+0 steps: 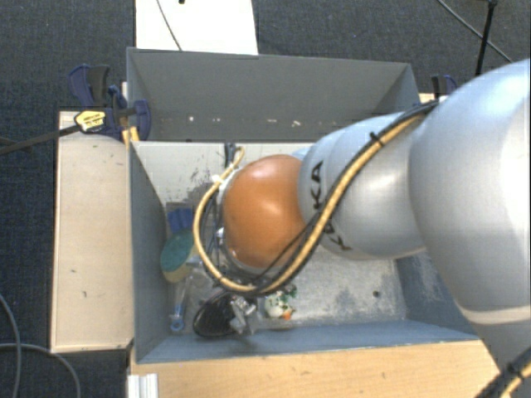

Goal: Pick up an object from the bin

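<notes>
The gripper (241, 309) is seen low in the bin (274, 98), close to the near wall, w/ the orange cover (261, 210) and looped cable (203, 222) of the wrist hanging over it. Whether it is open or clenched cannot be told, as the cover hides most of it, and nothing can be said to be grasped. The loose things are gathered in the corner on the view's left, prob. because the sloped walls let them slide there. That is judged to be why the arm is bent so far across. Touching or just beside the gripper, on the view's left, a black glossy lump (214, 317) is found, the nearest thing and the likely target. Its long axis is judged to run approx. along the near wall, its far end tipped slightly toward the gripper. Which end is the front cannot be told. Just beside the gripper on the other side lies a small white-green bit (278, 307). Further to the view's left a thin blue stick (178, 313) is laid nearly across that axis. Beyond the gripper, a teal disc (176, 255) and a blue piece (179, 220) are heaped.
</notes>
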{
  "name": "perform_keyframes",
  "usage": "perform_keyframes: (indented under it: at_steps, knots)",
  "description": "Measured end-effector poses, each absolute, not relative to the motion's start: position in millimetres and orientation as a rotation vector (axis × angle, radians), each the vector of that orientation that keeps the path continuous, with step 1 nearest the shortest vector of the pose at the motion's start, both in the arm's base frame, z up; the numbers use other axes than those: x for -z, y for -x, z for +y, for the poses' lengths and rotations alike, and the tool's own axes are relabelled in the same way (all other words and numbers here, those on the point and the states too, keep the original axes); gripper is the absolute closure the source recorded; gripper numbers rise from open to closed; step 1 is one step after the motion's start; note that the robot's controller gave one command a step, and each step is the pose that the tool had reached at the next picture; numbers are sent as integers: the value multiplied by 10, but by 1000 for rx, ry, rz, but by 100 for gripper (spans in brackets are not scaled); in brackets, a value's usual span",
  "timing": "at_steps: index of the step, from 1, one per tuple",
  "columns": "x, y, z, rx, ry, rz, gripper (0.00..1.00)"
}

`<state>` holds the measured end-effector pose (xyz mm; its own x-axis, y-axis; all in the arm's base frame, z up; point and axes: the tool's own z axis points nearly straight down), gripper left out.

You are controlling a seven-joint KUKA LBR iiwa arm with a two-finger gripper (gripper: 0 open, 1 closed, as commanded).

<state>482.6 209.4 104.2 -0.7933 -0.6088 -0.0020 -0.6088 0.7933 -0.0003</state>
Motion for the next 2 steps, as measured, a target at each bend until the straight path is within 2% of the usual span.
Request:
perform_keyframes:
  at_steps: [1, 2]
  knots:
    - [-707, -4816, 1992, -2, 1164, 2920, 0]
    - [-717, -4834, 1993, -2, 1152, 2920, 0]
